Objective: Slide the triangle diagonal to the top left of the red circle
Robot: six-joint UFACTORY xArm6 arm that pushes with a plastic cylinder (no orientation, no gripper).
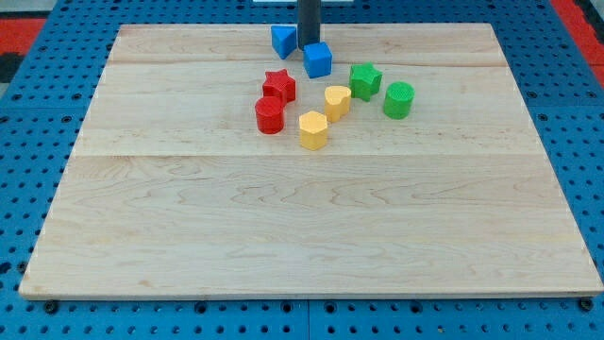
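The blue triangle (282, 40) lies near the view's top edge of the wooden board (302, 227). The red circle (270, 115) sits below it, with the red star (279, 86) touching its upper right. My tip (308, 47) comes down from the view's top, just right of the blue triangle and right behind the blue cube (318, 59), which hides its very end. It appears to touch the cube.
A yellow heart (337, 101) and a yellow hexagon (313, 130) lie right of the red blocks. A green star (365, 80) and a green circle (398, 99) lie further right. Blue pegboard surrounds the board.
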